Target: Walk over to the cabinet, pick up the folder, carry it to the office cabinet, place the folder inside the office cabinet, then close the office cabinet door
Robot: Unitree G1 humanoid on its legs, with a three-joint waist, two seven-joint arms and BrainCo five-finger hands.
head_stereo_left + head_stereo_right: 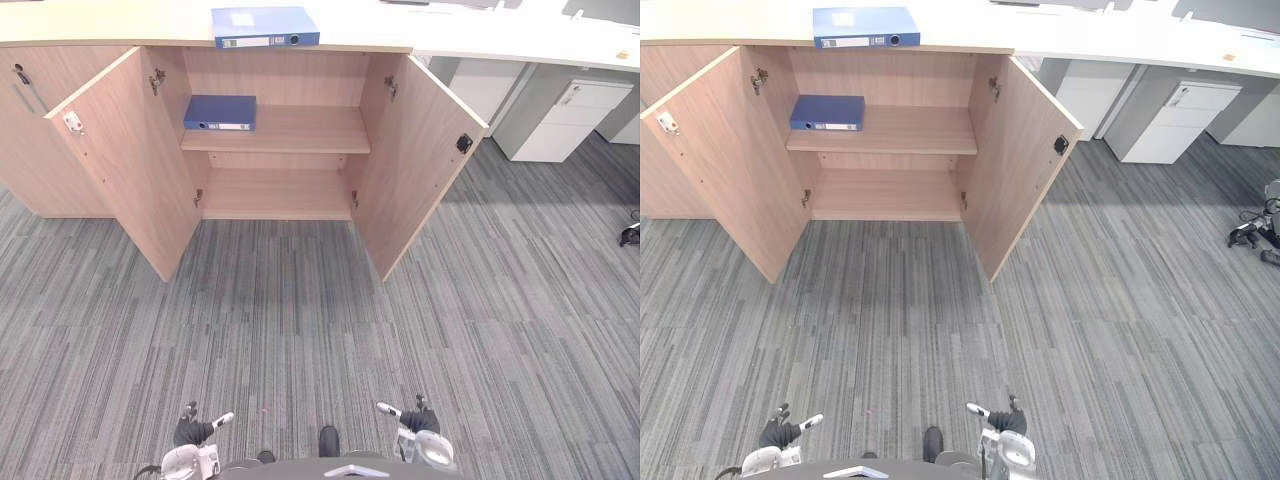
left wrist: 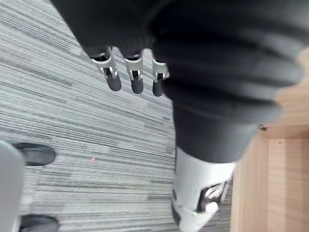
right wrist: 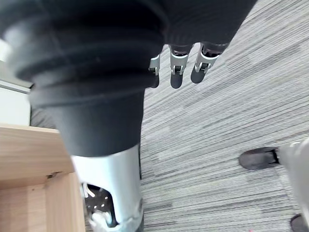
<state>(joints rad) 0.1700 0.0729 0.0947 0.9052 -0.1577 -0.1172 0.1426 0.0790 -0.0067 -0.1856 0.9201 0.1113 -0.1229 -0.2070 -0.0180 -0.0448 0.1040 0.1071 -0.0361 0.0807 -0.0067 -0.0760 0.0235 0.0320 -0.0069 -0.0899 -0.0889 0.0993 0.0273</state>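
Folder (image 1: 265, 27), blue, lies flat on the pale surface (image 1: 100, 25) right above the open cabinet (image 1: 290, 75), its spine facing the robot. The spine carries a white label and a round finger hole; the writing on the label is too small to read. A second folder (image 1: 220, 112) of the same blue lies flat at the left end of the upper shelf (image 1: 300, 130) inside the cabinet, with a white spine label that is also unreadable. Both cabinet doors stand wide open, the left door (image 1: 130, 160) and the right door (image 1: 415, 150) angled out over the grey striped carpet (image 1: 300, 320). A white drawer unit (image 1: 560, 120) stands off to the right under the surface.

The left hand (image 1: 195, 430) and the right hand (image 1: 418, 420) hang low near the robot, well apart from the cabinet. In each wrist view the fingers (image 2: 135, 79) (image 3: 176, 72) point straight, loosely spread, over bare carpet.
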